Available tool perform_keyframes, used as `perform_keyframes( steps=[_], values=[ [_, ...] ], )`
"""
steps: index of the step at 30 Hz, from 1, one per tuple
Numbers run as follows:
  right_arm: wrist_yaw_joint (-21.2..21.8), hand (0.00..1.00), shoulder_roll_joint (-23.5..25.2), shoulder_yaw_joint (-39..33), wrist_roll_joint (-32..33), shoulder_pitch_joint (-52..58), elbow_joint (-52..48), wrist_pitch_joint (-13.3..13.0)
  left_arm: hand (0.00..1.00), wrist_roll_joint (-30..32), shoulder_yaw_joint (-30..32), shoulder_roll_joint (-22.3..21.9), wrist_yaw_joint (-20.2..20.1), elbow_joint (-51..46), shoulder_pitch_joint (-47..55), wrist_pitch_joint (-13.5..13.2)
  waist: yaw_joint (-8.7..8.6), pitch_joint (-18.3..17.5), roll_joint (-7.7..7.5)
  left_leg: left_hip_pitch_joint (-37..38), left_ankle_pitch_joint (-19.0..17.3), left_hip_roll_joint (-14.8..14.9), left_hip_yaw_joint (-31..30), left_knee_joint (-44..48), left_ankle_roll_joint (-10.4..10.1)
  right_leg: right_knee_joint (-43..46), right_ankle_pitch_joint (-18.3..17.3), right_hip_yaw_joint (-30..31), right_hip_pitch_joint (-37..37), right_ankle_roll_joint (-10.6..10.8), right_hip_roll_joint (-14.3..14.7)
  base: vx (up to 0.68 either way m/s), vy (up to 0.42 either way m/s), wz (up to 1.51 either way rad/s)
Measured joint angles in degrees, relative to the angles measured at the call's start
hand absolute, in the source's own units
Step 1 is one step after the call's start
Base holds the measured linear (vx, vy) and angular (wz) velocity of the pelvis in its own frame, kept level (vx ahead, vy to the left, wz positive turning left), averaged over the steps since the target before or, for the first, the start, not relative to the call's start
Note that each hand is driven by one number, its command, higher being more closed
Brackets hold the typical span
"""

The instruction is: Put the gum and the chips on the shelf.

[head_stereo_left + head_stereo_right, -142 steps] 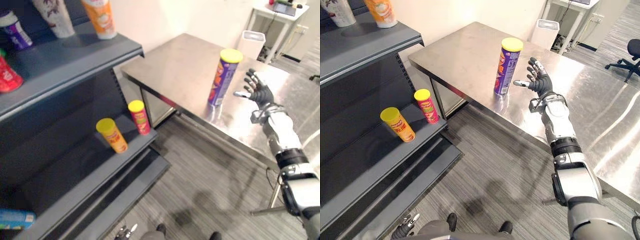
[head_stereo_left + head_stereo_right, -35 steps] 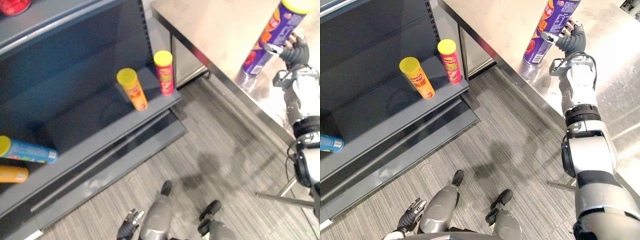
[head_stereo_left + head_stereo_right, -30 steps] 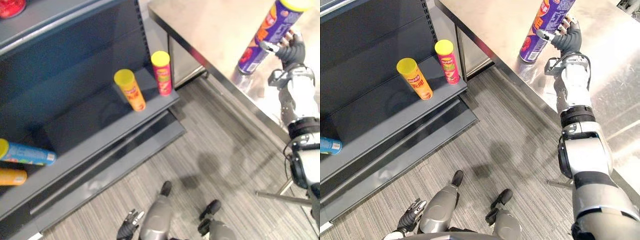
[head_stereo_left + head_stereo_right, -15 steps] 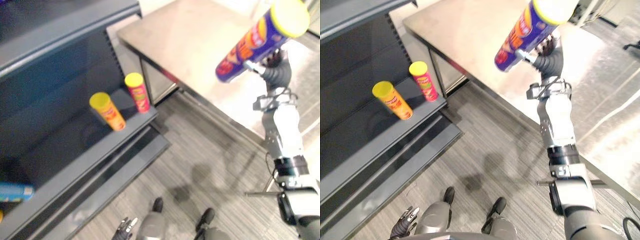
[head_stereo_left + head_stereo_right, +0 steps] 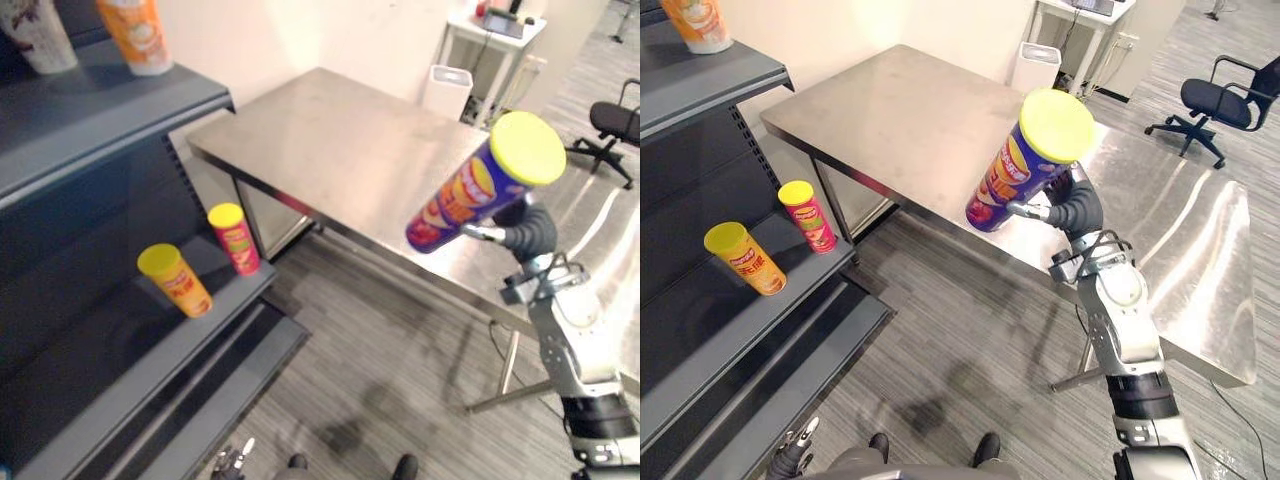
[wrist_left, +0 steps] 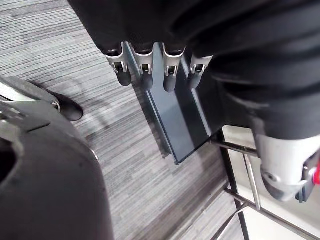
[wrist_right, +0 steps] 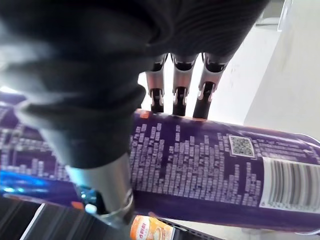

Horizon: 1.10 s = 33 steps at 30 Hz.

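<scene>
Now your right robot hand (image 5: 1077, 208) grips the purple chips can (image 5: 1012, 172); it leans, yellow lid (image 5: 1057, 124) up, bottom toward the shelf (image 5: 790, 300).

left robot hand (image 6: 169, 75) slack | grey floor (image 6: 60, 55) below | dark shelf base (image 6: 175, 120)

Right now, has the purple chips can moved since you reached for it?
Yes. The purple chips can stood upright on the steel table; now the right hand holds it lifted off the tabletop, tilted, yellow lid uppermost.
</scene>
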Motion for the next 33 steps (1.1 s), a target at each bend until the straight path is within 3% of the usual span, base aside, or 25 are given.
perform_keyframes(
  steps=[9, 13, 17, 18, 20, 23, 24, 25, 26, 27, 28, 29, 30, 31, 32, 33],
  values=[
    [1.7, 1.0, 0.4, -3.5, 0.2, 5.7, -1.7, 0.0, 0.0, 1.7, 2.2, -1.3, 1.7, 2.3, 0.1, 0.4, -2.4, -2.4, 0.73, 1.4, 0.0, 0.1, 1.5, -0.8, 0.2, 0.0, 0.0, 1.2, 0.2, 0.0, 0.2, 0.01, 0.0, -0.08],
    [2.1, 1.0, 1.4, -3.5, 0.5, 8.2, -1.6, 0.0, 0.0, -0.4, 2.1, -2.0, -3.2, 2.3, 0.3, 2.0, -2.44, -3.3, 1.59, 2.3, -0.5, 0.2, 2.1, -0.2, 0.2, 1.4, -1.1, 1.7, 0.4, -0.1, 0.0, 0.0, 0.0, -0.06],
    [2.4, 1.0, 2.4, -0.5, 2.3, 8.2, -0.9, -0.4, 0.0, -3.4, 1.3, -2.1, -6.0, 3.4, 1.2, 2.2, -2.26, -2.6, 3.28, -1.1, -6.1, 1.8, 0.8, 10.5, -0.1, 7.1, -5.3, 0.9, 0.3, -0.3, 0.1, -0.01, -0.003, 0.06],
    [2.5, 1.0, 2.6, 2.0, 2.3, 7.3, 0.1, -0.9, 0.0, -4.0, 1.2, -2.1, -5.6, 4.4, 1.6, 2.1, -1.95, -2.1, 4.52, -2.4, -7.6, 2.4, -0.1, 14.3, -0.2, 9.2, -6.6, 0.3, 0.2, -0.5, 0.4, -0.03, -0.021, 0.34],
    [3.0, 1.0, 3.5, 6.6, 2.3, 3.4, 2.9, -1.0, 0.0, -5.9, 1.3, -2.1, -4.8, 5.5, 2.0, 2.1, -1.3, -1.2, 5.12, -4.1, -7.7, 2.9, -2.4, 16.7, -0.4, 11.0, -7.7, -1.5, 0.2, -0.9, 0.5, -0.06, -0.058, 0.5],
    [2.2, 1.0, 4.3, 12.8, 2.0, -6.7, 10.0, -1.2, 0.0, -10.0, 1.8, -2.7, -4.9, 5.5, 3.1, 1.5, 1.57, 1.0, 7.13, -7.5, -5.6, 3.2, -7.4, 16.7, -1.6, 10.8, -8.5, -6.4, 0.1, -1.3, 0.3, -0.14, -0.08, 0.86],
    [2.1, 1.0, 4.1, 13.7, 1.6, -9.8, 12.9, -1.5, 0.0, -10.1, 2.5, -3.6, -5.3, 5.4, 3.9, 1.0, 3.01, 1.7, 8.16, -8.2, -5.3, 3.2, -8.5, 14.6, -1.2, 10.6, -8.5, -9.2, 0.4, -1.8, 0.5, -0.16, -0.144, 1.14],
    [1.9, 1.0, 4.2, 13.9, 1.5, -10.7, 14.0, -1.6, 0.0, -10.1, 3.0, -3.2, -5.7, 5.5, 5.1, 0.7, 3.76, 1.9, 8.48, -7.9, -5.3, 5.5, -2.4, 10.1, 2.3, 8.8, -8.4, -12.1, 1.3, -2.2, 0.5, -0.13, -0.157, 1.39],
    [1.9, 1.0, 4.0, 13.8, 1.3, -10.7, 14.0, -1.7, 0.0, -10.1, 3.4, -2.8, -5.8, 5.6, 5.4, 0.6, 3.55, 1.8, 8.02, -7.6, -5.5, 6.0, 1.9, 8.1, 5.8, 7.3, -7.5, -14.2, 2.1, -2.9, 0.2, -0.07, -0.142, 2.01],
    [1.5, 1.0, 2.6, 12.8, 1.3, -11.0, 14.5, -2.8, 0.0, -9.7, 4.6, -2.4, -6.6, 6.2, 4.9, 1.0, 2.19, 2.2, 7.11, -9.5, -3.4, 7.7, 10.3, 13.0, 10.2, 6.4, -6.8, -20.3, 3.3, -2.8, -2.0, -0.04, -0.083, 2.04],
    [0.4, 1.0, 1.5, 11.2, 1.2, -10.8, 14.7, -2.8, 0.0, -8.9, 4.9, -3.2, -7.3, 6.8, 5.0, 1.5, 2.18, 2.0, 8.88, -10.3, 1.9, 9.7, 15.7, 19.3, 14.8, 10.0, -8.1, -23.6, 3.1, -3.3, -4.1, -0.05, -0.044, 2.52],
    [-1.0, 1.0, -0.1, 8.7, 1.2, -10.1, 14.3, -3.0, 0.0, -8.2, 4.4, -5.0, -8.0, 6.5, 5.4, 2.2, 1.0, 2.4, 10.26, -11.8, 8.4, 9.1, 20.3, 20.8, 13.0, 16.3, -11.5, -27.2, 2.7, -3.0, -7.3, -0.08, -0.005, 1.92],
    [-1.6, 1.0, -0.4, 7.2, 1.2, -9.4, 14.2, -3.0, 0.0, -7.3, 4.1, -5.2, -8.4, 6.4, 5.6, 2.2, 0.5, 2.3, 9.56, -11.7, 11.7, 7.5, 20.5, 18.4, 12.6, 17.0, -12.1, -27.8, 2.7, -2.9, -8.7, -0.13, 0.02, 2.06],
    [-2.2, 1.0, -0.5, 4.4, 1.2, -8.2, 13.8, -3.0, 0.0, -6.5, 4.4, -5.1, -9.5, 6.5, 5.5, 2.7, 0.65, 1.9, 7.79, -10.1, 17.1, 3.4, 17.8, 9.3, 9.7, 15.1, -12.8, -30.4, 3.1, -2.4, -10.8, -0.14, 0.021, 1.56],
    [-2.7, 1.0, -0.1, 2.3, 1.2, -7.6, 13.2, -3.1, 0.0, -5.3, 4.4, -5.4, -10.6, 6.9, 5.9, 4.0, 0.66, 2.0, 8.05, -10.0, 12.1, 4.3, 18.4, 14.3, 9.9, 15.1, -12.7, -33.5, 3.4, -2.7, -11.3, -0.11, -0.012, 1.3],
    [-3.2, 1.0, -0.1, 2.0, 1.2, -7.2, 12.9, -3.1, 0.0, -4.9, 4.3, -5.6, -11.2, 6.9, 6.3, 4.6, 0.58, 2.0, 8.1, -9.4, 10.7, 4.9, 18.5, 16.3, 9.4, 15.6, -12.7, -34.3, 3.4, -2.8, -11.5, -0.08, -0.014, 0.89]
  ],
)
